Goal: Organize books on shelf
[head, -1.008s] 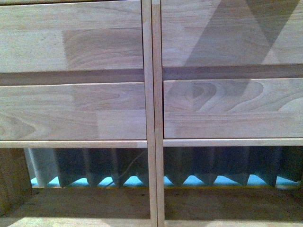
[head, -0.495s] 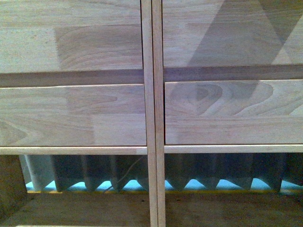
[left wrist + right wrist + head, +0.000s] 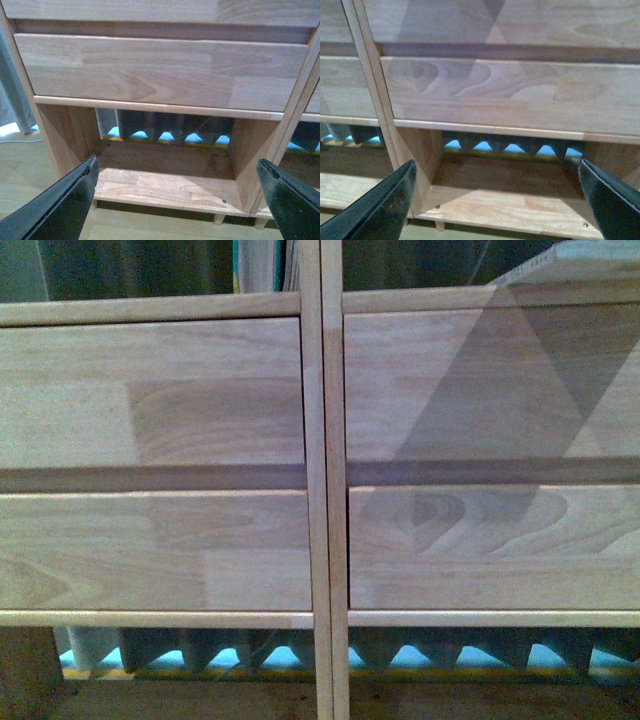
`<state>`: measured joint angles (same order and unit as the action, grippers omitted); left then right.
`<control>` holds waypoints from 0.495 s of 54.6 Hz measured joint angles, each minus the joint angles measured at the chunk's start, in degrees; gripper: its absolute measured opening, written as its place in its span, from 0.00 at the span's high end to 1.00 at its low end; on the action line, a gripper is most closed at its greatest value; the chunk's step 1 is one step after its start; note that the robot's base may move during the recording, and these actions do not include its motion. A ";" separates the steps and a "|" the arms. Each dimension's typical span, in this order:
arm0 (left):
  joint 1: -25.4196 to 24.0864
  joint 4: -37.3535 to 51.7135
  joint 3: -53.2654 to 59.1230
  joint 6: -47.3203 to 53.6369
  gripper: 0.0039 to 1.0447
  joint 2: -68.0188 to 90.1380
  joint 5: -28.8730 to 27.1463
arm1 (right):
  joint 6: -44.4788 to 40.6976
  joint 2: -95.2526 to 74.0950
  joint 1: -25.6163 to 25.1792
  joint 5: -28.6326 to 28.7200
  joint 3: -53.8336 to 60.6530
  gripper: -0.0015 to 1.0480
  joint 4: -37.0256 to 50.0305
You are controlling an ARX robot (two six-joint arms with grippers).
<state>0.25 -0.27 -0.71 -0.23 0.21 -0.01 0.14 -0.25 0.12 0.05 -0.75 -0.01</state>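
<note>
You are facing the shelf (image 3: 150, 400): pale wood, flat drawer fronts (image 3: 490, 550), backless compartments (image 3: 165, 150). The left tool (image 3: 175, 200) is hanging spread and empty left of the centre post (image 3: 324, 480), the right tool (image 3: 495, 200) likewise right of it. Upright shapes above the drawer fronts, just left of the post, may be the books (image 3: 262, 265); you cannot tell. Hard pushing is risking them dropping out the open back.

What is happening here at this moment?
The robot stands close before the light wooden shelf, facing its drawer fronts. The left gripper and the right gripper are both open and hold nothing; each points toward a bottom compartment. No book is being handled yet.
</note>
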 joint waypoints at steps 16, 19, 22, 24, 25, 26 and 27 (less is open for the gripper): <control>0.00 0.00 0.00 0.00 0.07 0.00 0.00 | 0.02 0.00 0.00 -0.02 0.00 0.07 0.00; 0.00 0.00 0.00 0.00 0.07 0.00 0.00 | 0.00 0.00 0.00 -0.04 0.00 0.07 0.00; 0.00 0.00 0.00 0.00 0.07 0.00 0.02 | 0.07 0.00 0.00 -0.02 0.00 0.07 0.00; 0.00 0.00 0.00 0.00 0.07 0.00 0.00 | 0.04 0.00 0.00 -0.04 0.00 0.07 0.00; 0.00 0.00 0.00 -0.02 0.07 -0.02 0.02 | 0.02 0.00 0.00 0.00 0.00 0.07 0.00; 0.00 0.00 0.00 0.00 0.07 0.00 0.02 | 0.04 0.00 0.00 -0.04 0.00 0.07 0.00; 0.00 0.00 0.00 0.00 0.07 0.00 0.00 | 0.00 0.00 0.00 -0.04 0.00 0.07 0.00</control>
<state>0.25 -0.27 -0.71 -0.23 0.21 -0.01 0.14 -0.25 0.12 0.01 -0.75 -0.01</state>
